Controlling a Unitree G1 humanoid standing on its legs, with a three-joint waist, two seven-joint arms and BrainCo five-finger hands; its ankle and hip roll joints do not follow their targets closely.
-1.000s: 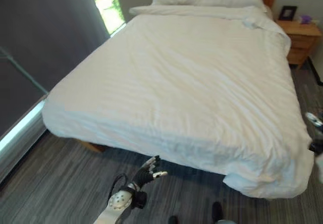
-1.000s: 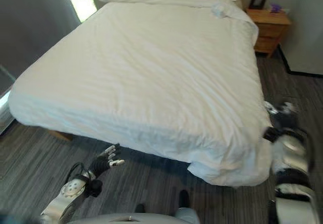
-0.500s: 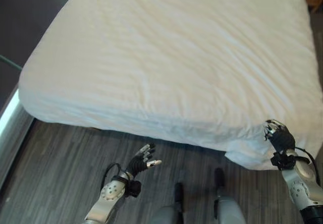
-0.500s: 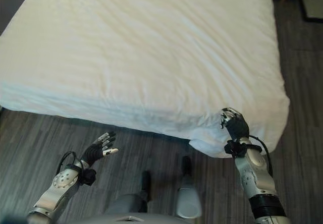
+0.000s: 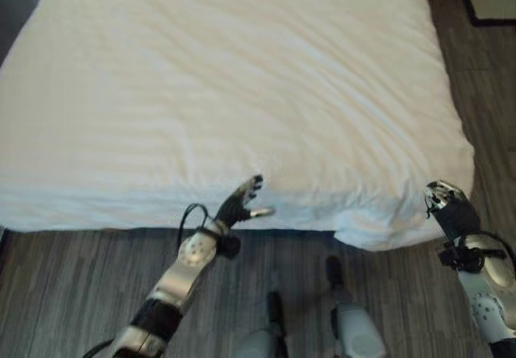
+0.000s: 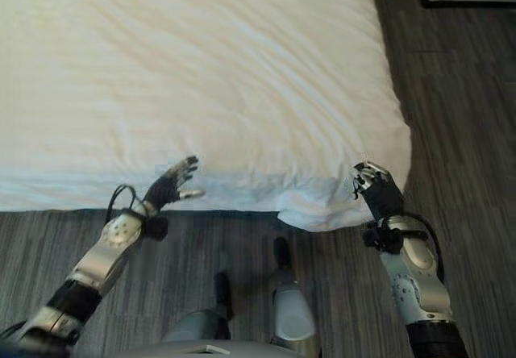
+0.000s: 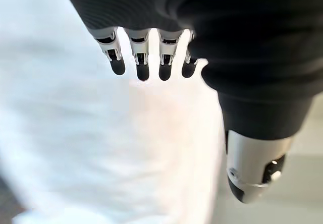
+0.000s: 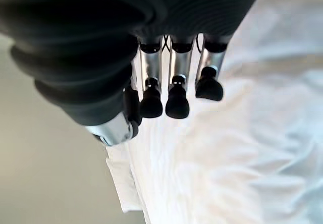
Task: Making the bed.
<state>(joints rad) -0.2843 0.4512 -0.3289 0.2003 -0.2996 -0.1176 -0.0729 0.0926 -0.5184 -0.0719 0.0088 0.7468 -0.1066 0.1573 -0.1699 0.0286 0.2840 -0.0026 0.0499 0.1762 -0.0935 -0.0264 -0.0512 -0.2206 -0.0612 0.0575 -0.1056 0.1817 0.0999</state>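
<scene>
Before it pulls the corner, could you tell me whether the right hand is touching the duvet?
Cannot tell: in the right eye view the right hand overlaps the duvet corner, without plain contact or gap.

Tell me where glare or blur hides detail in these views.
Left wrist view: the white duvet is overexposed and soft past the left hand. Right wrist view: the duvet past the right hand is blurred. Eye views: the duvet's folds stay readable, with a shadow under its edge.
</scene>
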